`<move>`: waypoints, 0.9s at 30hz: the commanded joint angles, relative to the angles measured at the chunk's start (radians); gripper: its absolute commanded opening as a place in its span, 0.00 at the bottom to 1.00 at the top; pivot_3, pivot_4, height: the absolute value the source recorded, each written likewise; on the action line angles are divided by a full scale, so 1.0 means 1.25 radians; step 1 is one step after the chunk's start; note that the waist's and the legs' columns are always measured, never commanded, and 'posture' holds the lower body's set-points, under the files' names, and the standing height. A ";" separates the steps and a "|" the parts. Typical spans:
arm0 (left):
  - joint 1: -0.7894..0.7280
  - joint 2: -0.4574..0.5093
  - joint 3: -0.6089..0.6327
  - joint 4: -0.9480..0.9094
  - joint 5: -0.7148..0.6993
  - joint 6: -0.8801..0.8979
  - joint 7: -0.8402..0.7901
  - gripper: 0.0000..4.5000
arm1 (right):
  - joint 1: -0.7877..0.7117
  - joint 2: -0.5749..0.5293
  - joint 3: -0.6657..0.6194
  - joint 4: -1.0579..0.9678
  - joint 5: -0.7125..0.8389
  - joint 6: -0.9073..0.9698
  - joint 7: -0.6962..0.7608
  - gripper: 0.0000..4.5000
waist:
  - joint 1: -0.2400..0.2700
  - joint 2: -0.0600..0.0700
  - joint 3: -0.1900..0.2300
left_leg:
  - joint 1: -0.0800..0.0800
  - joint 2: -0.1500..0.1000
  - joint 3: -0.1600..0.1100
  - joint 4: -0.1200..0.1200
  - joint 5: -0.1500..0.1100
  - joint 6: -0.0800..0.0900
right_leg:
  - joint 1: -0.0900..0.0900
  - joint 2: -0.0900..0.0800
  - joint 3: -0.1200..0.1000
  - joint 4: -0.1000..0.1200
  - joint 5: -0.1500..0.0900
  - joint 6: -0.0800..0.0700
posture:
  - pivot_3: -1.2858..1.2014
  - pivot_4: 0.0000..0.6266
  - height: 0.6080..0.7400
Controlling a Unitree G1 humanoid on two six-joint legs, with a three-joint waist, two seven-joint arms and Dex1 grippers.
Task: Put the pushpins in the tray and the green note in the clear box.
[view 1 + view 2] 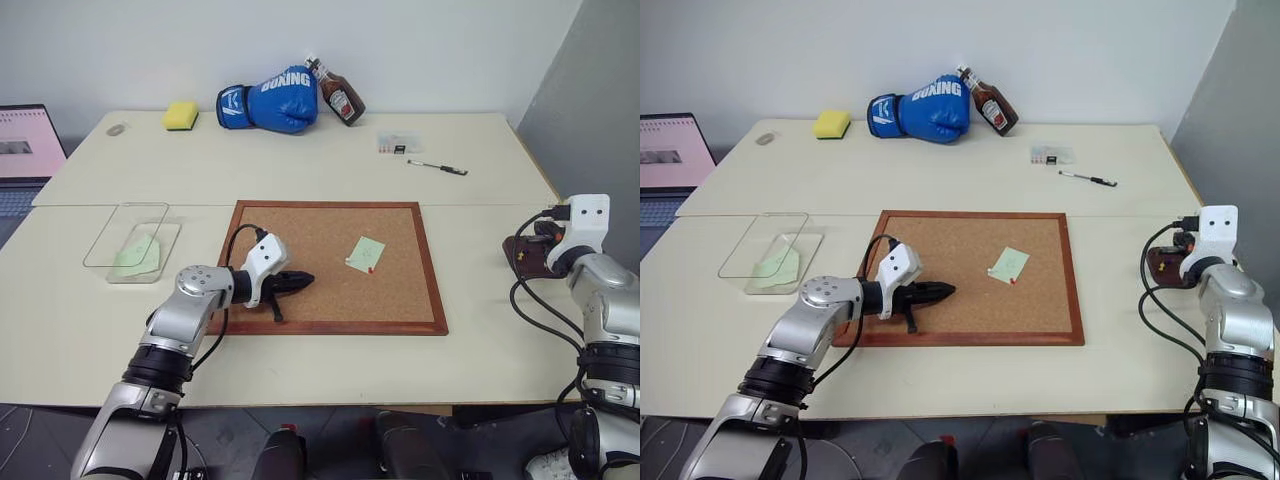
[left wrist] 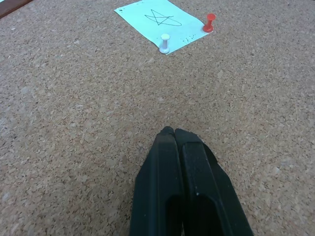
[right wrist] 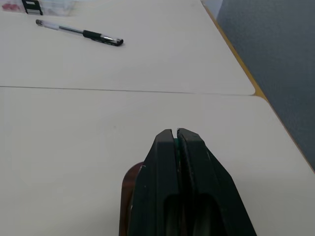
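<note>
Left end effector (image 1: 300,280) closed, empty, over corkboard (image 1: 330,225), short of green note (image 1: 366,253) pinned by pushpins (image 2: 209,22). Right end effector (image 3: 176,133) pressed shut above tray (image 1: 527,256) at bench (image 1: 300,160) edge; green sliver between fingers, unidentifiable.

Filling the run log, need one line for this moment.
left gripper: shut, over corkboard | right gripper: shut, above tray | green note: pinned
</note>
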 commanded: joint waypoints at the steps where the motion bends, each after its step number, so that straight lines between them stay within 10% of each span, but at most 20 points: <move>1: 0.007 0.000 -0.025 0.006 0.014 0.001 -0.016 0.00 | -0.014 0.003 -0.041 0.018 0.040 0.037 -0.012 0.01 | 0.001 0.000 0.000 | 0.000 0.000 0.000 0.000 0.000 0.000 | 0.000 0.000 0.000 0.000 0.000 0.000 | 0.52 0.24 1.00; 18: 0.025 0.006 -0.018 -0.013 0.016 0.002 -0.013 0.00 | -0.017 0.009 -0.034 0.062 0.061 0.050 -0.018 0.01 | 0.000 0.000 0.000 | 0.000 0.000 0.000 0.000 0.000 0.000 | 0.000 0.000 0.000 -0.001 0.000 0.000 | 0.52 0.24 1.00; 27: 0.020 0.002 -0.018 -0.005 0.018 -0.006 -0.012 0.00 | -0.009 -0.007 -0.018 0.038 0.045 0.026 -0.024 0.39 | 0.000 0.000 0.000 | 0.000 0.000 0.000 0.000 0.000 0.000 | 0.000 0.000 0.000 -0.001 0.000 0.000 | 0.52 0.24 1.00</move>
